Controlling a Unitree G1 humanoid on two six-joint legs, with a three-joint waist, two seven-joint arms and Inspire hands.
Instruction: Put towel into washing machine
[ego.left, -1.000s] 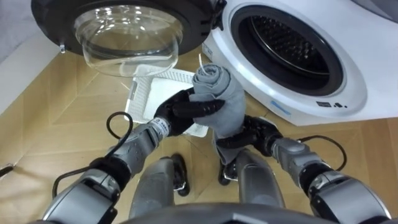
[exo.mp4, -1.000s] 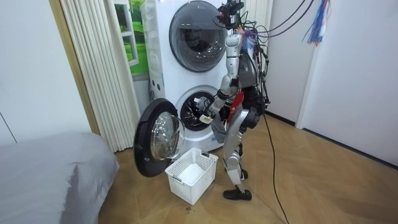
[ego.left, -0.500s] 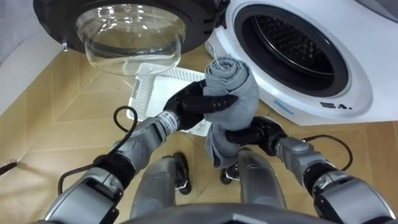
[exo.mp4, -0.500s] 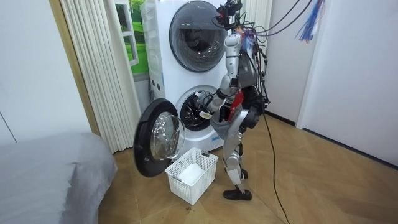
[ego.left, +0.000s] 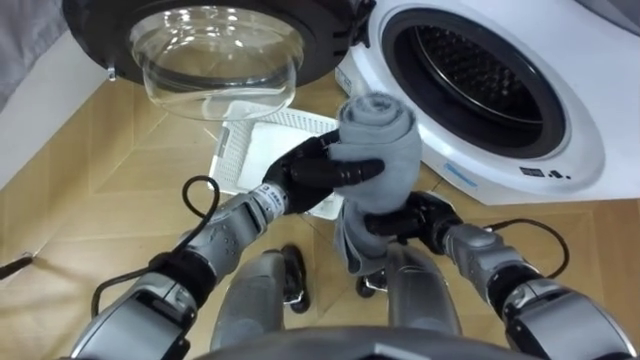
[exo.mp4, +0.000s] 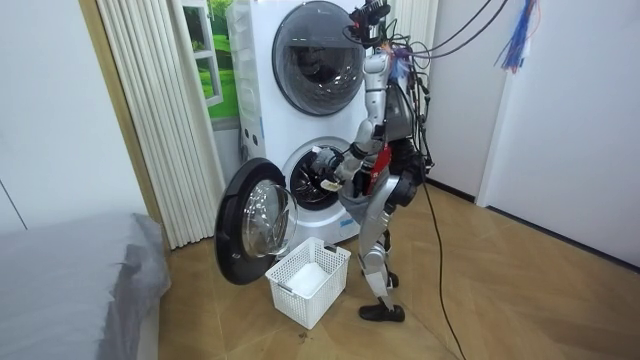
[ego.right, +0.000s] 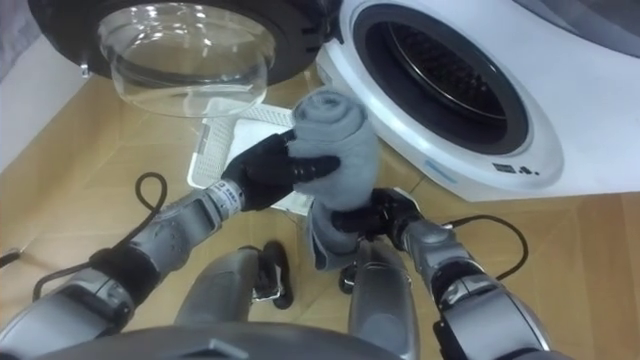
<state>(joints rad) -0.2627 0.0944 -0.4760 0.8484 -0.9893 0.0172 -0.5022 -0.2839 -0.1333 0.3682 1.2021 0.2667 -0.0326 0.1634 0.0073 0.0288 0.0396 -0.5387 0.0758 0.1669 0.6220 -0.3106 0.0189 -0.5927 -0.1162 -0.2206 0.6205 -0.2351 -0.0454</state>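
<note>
I hold a rolled grey towel (ego.left: 385, 150) upright in front of me, just below and left of the washing machine's open drum (ego.left: 480, 75). My left hand (ego.left: 318, 172) comes in from the left, its fingers curled round the roll's upper part. From the right, my right hand (ego.left: 412, 218) has its fingers wrapped on the towel's hanging lower part. In the room view I stand bent slightly before the lower washing machine (exo.mp4: 300, 175), with the towel (exo.mp4: 328, 186) at its opening.
The machine's round glass door (ego.left: 215, 50) stands swung open to my left. A white plastic basket (ego.left: 262, 150) sits on the wooden floor beneath it. A second machine (exo.mp4: 318, 60) is stacked above, and a grey bed (exo.mp4: 70, 290) lies at the room view's left.
The towel has risen a little and moved right, closer to the drum. My right hand is still closed on its lower part.
</note>
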